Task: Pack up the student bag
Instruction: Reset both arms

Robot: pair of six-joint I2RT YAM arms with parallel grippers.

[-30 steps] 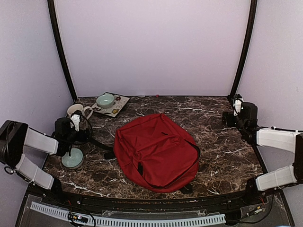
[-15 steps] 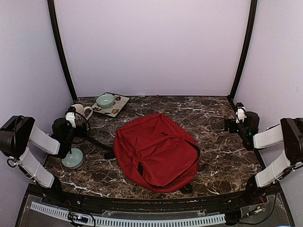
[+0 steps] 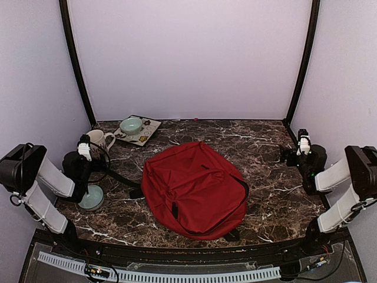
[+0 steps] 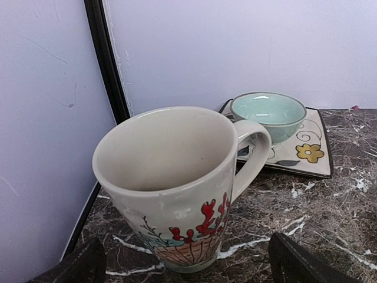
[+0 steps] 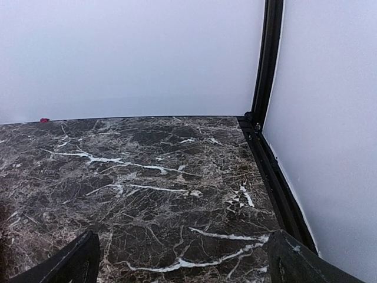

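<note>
Student bag (image 3: 194,188) only overhead; mug (image 4: 177,177) before spread left jaws; right jaws spread.

Both arms are folded close to their bases at the outer sides, elbows sharply bent. The left end effector (image 3: 84,143) points away toward the far left, jaws spread wide and empty. The right end effector (image 3: 304,144) points toward the far right, equally wide and empty.

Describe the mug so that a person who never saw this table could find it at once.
From the big red backpack in the middle of the table, look to the far left corner. Beside the square flowered plate holding a pale green bowl stands a cream mug. Only it has a handle and red painted branches.
</note>
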